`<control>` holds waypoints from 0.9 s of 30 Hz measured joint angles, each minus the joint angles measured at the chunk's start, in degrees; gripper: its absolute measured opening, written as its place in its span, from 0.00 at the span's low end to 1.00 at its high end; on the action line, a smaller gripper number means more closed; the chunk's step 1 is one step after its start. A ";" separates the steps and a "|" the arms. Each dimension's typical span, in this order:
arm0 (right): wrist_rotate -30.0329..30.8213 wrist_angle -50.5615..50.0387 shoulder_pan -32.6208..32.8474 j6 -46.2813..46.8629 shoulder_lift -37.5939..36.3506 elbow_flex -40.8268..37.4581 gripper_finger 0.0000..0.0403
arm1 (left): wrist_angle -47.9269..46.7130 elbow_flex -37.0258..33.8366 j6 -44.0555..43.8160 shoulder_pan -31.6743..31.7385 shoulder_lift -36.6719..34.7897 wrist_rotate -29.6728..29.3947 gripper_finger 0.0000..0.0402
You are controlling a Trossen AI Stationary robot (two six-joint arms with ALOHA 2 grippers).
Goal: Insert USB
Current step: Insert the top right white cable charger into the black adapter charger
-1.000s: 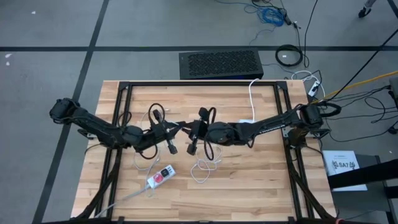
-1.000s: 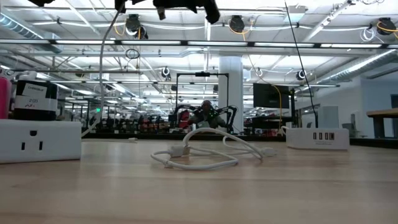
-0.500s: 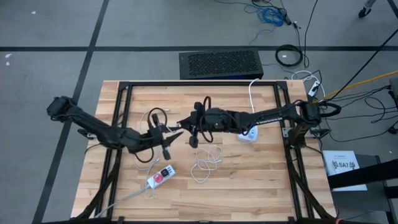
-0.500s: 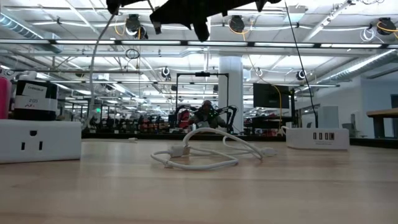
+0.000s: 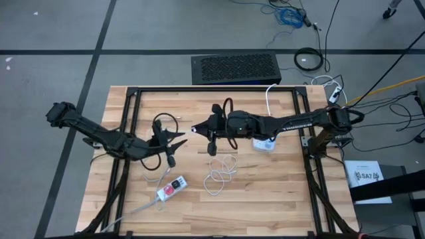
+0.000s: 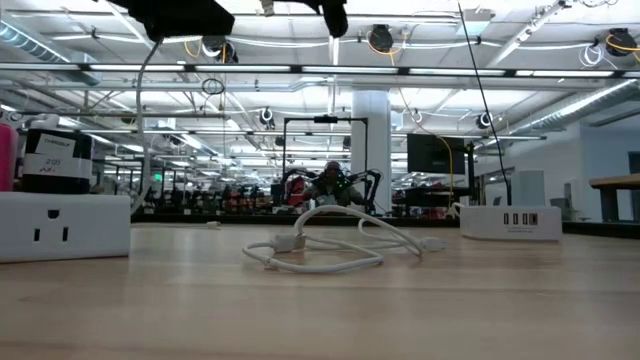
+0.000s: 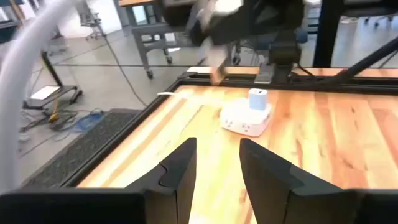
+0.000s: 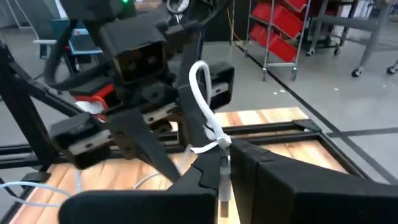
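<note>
My right gripper [image 5: 196, 129] is above the table's middle, shut on one end of a white USB cable [image 8: 200, 93]. My left gripper [image 5: 178, 137] faces it from the table's left; it is open and holds nothing [image 7: 217, 171]. In the right wrist view the left gripper [image 8: 146, 146] stands just ahead of the held cable end. A coil of white cable [image 5: 219, 176] lies flat on the wood, also in the low view [image 6: 330, 245]. A white charger block [image 5: 265, 143] with USB ports sits right of centre [image 7: 247, 115]. My right gripper pinches the white cable's end [image 8: 214, 148] between its two fingers. The fingers lie about level and point toward the table's left. A short loop of cable [image 8: 199, 81] stands up above the fingers. The held end is lifted clear of the table.
A white power strip with a red plug-in block on it lies near the front left, and its socket face shows in the low view [image 6: 62, 225]. The charger block [image 6: 510, 222] shows at the low view's right. A black frame [image 5: 133, 99] borders the table top.
My left gripper has opened, let go of the cable end and drawn back toward the table's left edge. My right gripper, still shut on that end, has carried it toward the far edge and a little upward.
</note>
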 joint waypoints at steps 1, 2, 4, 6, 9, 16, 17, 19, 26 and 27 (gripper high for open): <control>-0.07 -0.06 0.01 -0.27 -0.40 0.00 0.00 | -0.57 0.00 -0.42 0.08 -0.10 -0.16 0.32; -0.15 -0.26 0.00 -0.34 -0.67 0.00 0.00 | -0.88 0.02 -1.41 0.04 -0.17 -0.28 0.32; -0.15 -1.52 0.00 -0.49 -1.12 -0.02 0.00 | -1.68 0.02 -2.19 0.04 -0.14 1.17 0.32; -0.16 -2.52 -0.36 -0.81 -1.44 -0.02 0.00 | -0.86 0.02 -2.63 0.02 -0.08 4.76 0.33; -0.40 -5.18 -1.24 -0.99 -1.53 -0.02 0.00 | 3.18 0.02 -1.23 -0.44 -0.78 11.43 0.33; -10.74 -10.94 -3.43 -1.05 -1.47 -1.20 0.00 | 7.94 0.07 3.04 -5.04 -5.52 23.24 0.32; -12.12 -10.32 -3.50 -0.63 -1.47 -2.21 0.00 | 7.41 0.07 3.70 -6.01 -6.38 22.53 0.32; -14.66 -6.70 -3.50 1.12 -1.47 -5.55 0.00 | 5.78 0.07 4.75 -8.12 -7.84 19.20 0.32; -19.69 18.69 -1.67 11.01 4.03 -16.40 0.00 | -4.05 -1.34 -1.91 -13.12 -10.12 4.54 0.32; -19.88 21.52 -1.25 12.15 5.61 -16.39 0.00 | -4.05 -1.87 -3.47 -13.62 -9.66 5.04 0.32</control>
